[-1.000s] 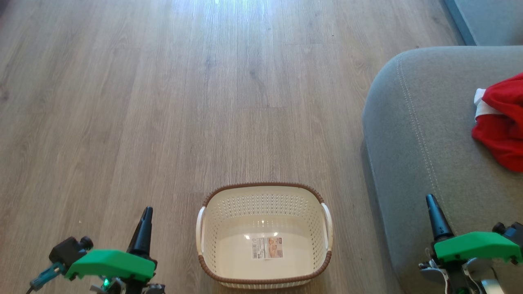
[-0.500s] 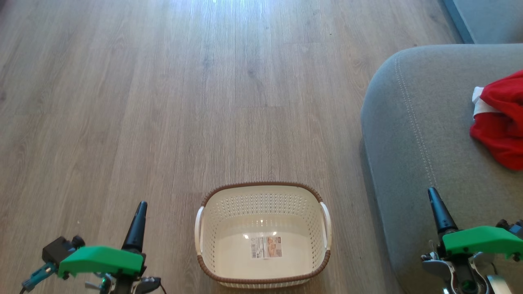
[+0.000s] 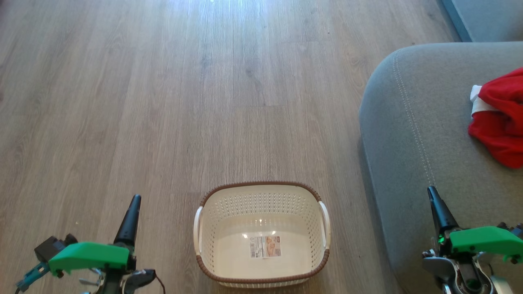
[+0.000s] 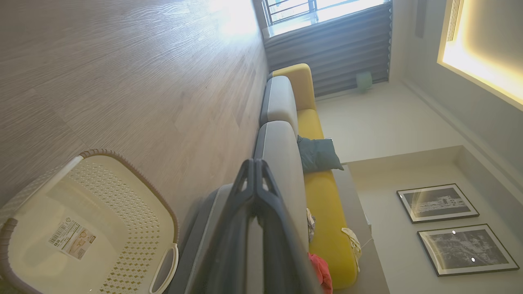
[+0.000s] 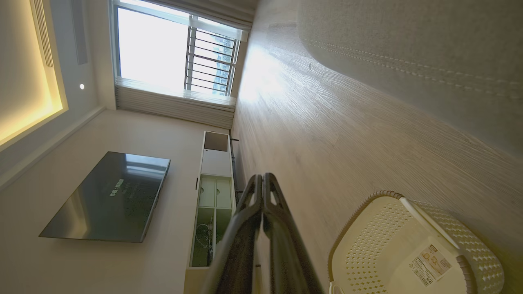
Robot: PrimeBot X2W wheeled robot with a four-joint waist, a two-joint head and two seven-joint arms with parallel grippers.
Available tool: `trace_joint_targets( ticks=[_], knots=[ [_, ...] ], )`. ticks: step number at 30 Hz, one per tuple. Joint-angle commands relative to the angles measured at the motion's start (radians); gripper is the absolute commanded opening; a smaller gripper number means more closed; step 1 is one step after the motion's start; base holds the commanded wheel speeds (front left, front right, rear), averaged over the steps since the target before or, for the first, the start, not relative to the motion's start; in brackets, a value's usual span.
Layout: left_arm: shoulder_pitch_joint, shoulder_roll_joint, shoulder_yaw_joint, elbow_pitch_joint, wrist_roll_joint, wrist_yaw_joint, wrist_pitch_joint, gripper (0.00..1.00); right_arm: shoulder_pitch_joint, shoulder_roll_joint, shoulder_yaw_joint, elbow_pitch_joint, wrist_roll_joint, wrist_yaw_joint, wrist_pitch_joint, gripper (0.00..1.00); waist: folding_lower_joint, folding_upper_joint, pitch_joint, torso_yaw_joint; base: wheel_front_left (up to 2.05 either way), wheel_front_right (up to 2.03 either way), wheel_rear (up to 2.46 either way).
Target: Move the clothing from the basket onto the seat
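Observation:
The cream basket [image 3: 261, 192] with its brown rim stands on the wood floor at bottom centre, holding nothing but the label sticker on its floor; the wrist views also catch the basket [image 4: 122, 175] [image 5: 367, 212]. Red clothing [image 3: 500, 118] with white trim lies on the grey seat [image 3: 412, 134] at the right edge, and a bit of red clothing [image 4: 320, 267] shows past my left fingers. My left gripper [image 3: 135, 199] is shut and empty, left of the basket. My right gripper [image 3: 430, 190] is shut and empty, over the seat's front part.
Bare wood floor [image 3: 163, 102] stretches ahead and to the left. Along the wall runs a sofa with yellow cushions [image 4: 322, 192] and a dark pillow [image 4: 318, 153]. Across the room hang a television [image 5: 110, 198] and a low cabinet [image 5: 214, 192].
The whole picture has shifted slightly, so the camera moved. Both grippers sit a bit higher in the head view, the left one also further left. Basket and clothing lie as before.

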Motion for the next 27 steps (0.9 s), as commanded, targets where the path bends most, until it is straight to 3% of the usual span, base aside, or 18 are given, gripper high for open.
trace_joint_targets(
  ticks=[1, 22, 27],
  knots=[
    [-0.055, 0.008, 0.038, -0.029, -0.025, -0.011, 0.008, 0.00, -0.061, -0.004, 0.010, -0.040, 0.023, 0.007, 0.008, 0.00, 0.0000, 0.0000, 0.000, 0.000, 0.00, 0.00, 0.00],
    [-0.081, 0.007, 0.092, -0.024, -0.242, -0.036, 0.072, 0.00, -0.075, 0.019, -0.024, -0.056, 0.204, 0.008, 0.069, 0.00, 0.0000, 0.0000, 0.004, -0.010, 0.00, 0.00, 0.00],
    [-0.081, 0.006, 0.094, -0.024, -0.243, -0.036, 0.073, 0.00, -0.075, 0.019, -0.024, -0.056, 0.205, 0.008, 0.070, 0.00, 0.0000, 0.0000, 0.004, -0.010, 0.00, 0.00, 0.00]
  ],
)
